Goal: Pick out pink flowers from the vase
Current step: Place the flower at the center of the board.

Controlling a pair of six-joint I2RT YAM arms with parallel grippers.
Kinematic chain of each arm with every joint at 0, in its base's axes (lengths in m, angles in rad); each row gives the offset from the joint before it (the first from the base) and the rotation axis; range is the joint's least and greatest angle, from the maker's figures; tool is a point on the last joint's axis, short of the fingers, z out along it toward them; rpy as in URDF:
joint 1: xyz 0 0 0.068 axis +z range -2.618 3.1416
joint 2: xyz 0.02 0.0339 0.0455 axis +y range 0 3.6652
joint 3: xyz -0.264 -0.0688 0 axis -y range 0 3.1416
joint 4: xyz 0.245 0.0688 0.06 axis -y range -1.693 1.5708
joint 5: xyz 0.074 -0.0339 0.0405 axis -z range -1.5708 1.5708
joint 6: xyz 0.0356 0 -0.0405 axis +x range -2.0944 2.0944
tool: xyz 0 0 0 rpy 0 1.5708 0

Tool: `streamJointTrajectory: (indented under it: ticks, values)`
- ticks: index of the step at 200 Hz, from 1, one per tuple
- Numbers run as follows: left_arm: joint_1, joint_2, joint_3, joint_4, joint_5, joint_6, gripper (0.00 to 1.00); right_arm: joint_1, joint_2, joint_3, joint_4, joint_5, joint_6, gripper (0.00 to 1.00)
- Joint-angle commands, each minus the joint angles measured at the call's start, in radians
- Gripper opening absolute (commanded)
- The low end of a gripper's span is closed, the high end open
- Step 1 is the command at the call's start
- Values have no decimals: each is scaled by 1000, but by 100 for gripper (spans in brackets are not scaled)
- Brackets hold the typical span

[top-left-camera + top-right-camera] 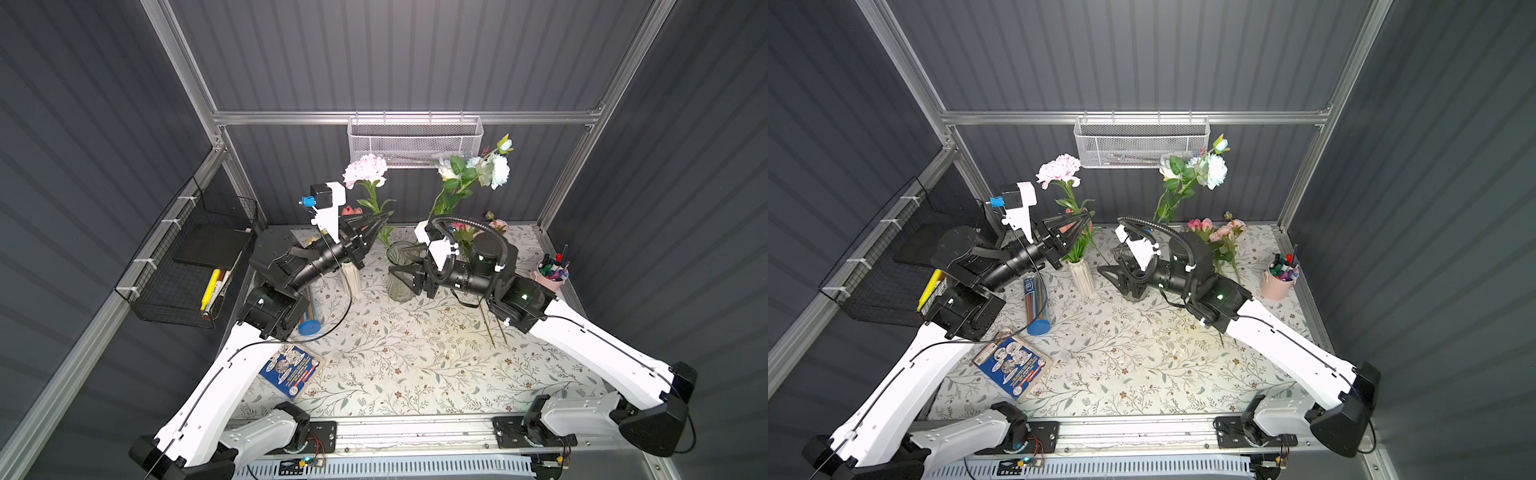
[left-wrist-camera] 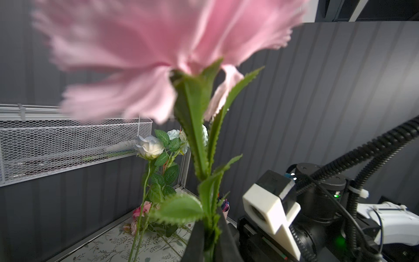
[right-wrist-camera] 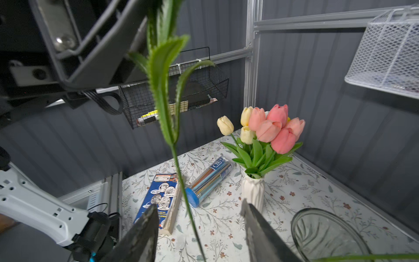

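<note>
Left tool (image 1: 386,216) pinches the ruffled pink peony (image 1: 365,170) by its stem, high, apparently to clear the ribbed clear glass vase (image 3: 322,236); right tool (image 3: 199,204) spread.

Light comes from overhead, bright on the floral tabletop (image 1: 415,374) with a pale glare patch near its middle, while the grey walls (image 1: 83,124) stay dim. In the left wrist view the pink bloom (image 2: 147,56) looms close and blurred.

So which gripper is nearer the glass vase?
Right. The right gripper is just beside the glass vase, fingers open. The left gripper is higher and off to one side, shut on the peony stem.
</note>
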Motion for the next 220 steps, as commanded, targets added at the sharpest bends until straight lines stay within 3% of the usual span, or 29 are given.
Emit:
streamJointTrajectory:
  ticks: [1, 41, 90, 107, 136, 150, 177, 220]
  values:
    - [-2, -18, -9, 51, 32, -16, 10, 6, 17, 51, -15, 14, -57, 55]
    - [-1, -14, -12, 52, 40, -15, 10, 8, 48, 94, -32, -22, -56, 40]
    - [-2, -3, -21, 63, 52, -28, 10, 11, 50, 87, -16, -18, -57, 0]
    - [-2, 3, -29, 65, 60, -37, 14, 11, 40, 78, -5, 0, -60, 0]
    - [-1, 7, -64, 101, 81, -65, 58, 11, 13, 49, 22, 61, -56, 0]
    - [-2, 4, -75, 97, 85, -56, 71, 10, -3, 30, 23, 85, -58, 0]
    - [-1, -12, -98, 67, 95, -16, 80, 9, -54, -24, 6, 147, -78, 0]
    - [-2, -59, -153, -65, -4, 140, 82, -3, -208, -169, -51, 335, -91, 0]
